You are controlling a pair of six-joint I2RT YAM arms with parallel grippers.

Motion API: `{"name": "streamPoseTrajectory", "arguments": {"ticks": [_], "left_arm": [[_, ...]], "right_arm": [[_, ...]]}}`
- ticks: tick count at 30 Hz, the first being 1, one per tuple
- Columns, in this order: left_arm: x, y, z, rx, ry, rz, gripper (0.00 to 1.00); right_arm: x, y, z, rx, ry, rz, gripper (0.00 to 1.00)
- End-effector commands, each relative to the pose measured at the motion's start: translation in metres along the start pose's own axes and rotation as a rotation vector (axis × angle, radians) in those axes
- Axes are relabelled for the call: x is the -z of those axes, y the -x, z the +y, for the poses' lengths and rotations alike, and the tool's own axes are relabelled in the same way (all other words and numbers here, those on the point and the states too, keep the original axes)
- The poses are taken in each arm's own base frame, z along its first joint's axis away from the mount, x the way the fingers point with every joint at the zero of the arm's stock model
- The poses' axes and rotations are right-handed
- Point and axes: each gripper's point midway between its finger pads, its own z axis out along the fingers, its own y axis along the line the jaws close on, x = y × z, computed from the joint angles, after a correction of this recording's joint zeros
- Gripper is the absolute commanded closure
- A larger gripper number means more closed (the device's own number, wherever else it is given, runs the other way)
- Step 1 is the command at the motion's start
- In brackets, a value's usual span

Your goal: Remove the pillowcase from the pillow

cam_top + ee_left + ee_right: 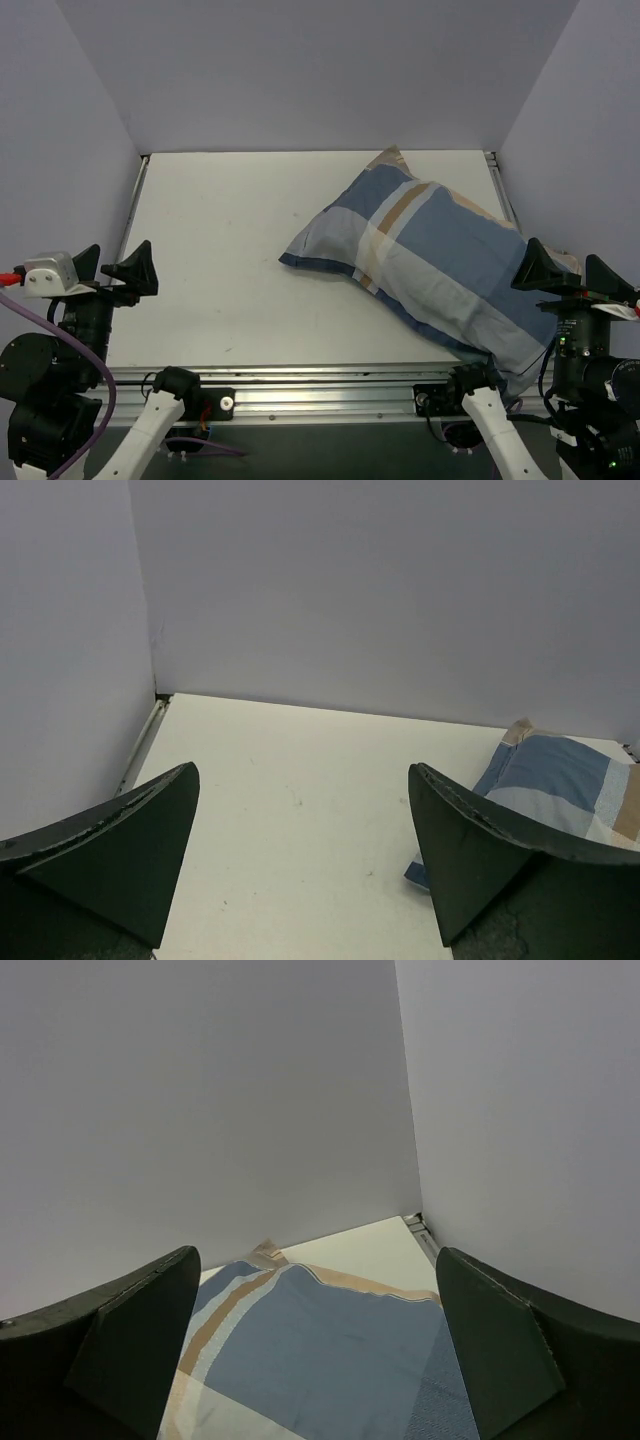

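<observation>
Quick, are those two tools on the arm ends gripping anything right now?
Left tool: open, holding nothing.
Right tool: open, holding nothing.

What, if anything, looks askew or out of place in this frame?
The stuffed pillowcase lies diagonally on the right side of the table, and its near corner appears to droop over the front rail. Nothing looks torn or spilled.

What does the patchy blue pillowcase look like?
The pillowcase is soft cloth in dark blue, pale blue and tan patches. It looks puffy and full. It lies slantwise on the right side of the white table, one corner pointing at the back wall, its near end reaching over the table's front edge. The open right claw is by it, not gripping.
</observation>
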Motion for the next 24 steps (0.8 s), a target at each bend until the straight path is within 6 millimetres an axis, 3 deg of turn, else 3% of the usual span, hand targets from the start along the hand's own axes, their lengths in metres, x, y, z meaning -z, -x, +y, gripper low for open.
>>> {"name": "streamPoseTrajectory", "arguments": {"ticks": [1,8,14,20,21,24], "left_arm": [[-0.008,-0.01,-0.006,-0.002,-0.02,0.038,0.06],[-0.018,-0.03,-0.012,-0.013,-0.034,0.106,0.06],[-0.029,-0.061,-0.017,-0.028,-0.043,0.224,0.06],[-0.044,-0.102,-0.025,-0.047,-0.063,0.334,0.06],[-0.046,-0.111,-0.026,-0.043,-0.067,0.358,0.06],[-0.052,-0.135,-0.029,-0.03,-0.07,0.414,0.06]], "right_arm": [[-0.003,0.004,0.007,-0.005,0.034,-0.022,0.0],[-0.018,-0.026,0.028,0.027,0.118,0.1,0.0],[-0.041,-0.085,0.051,0.061,0.189,0.337,0.0],[-0.058,-0.174,0.061,0.093,0.166,0.708,0.0],[-0.059,-0.201,0.062,0.12,0.162,0.827,0.0],[-0.052,-0.246,0.067,0.165,0.191,1.025,0.0]]}}
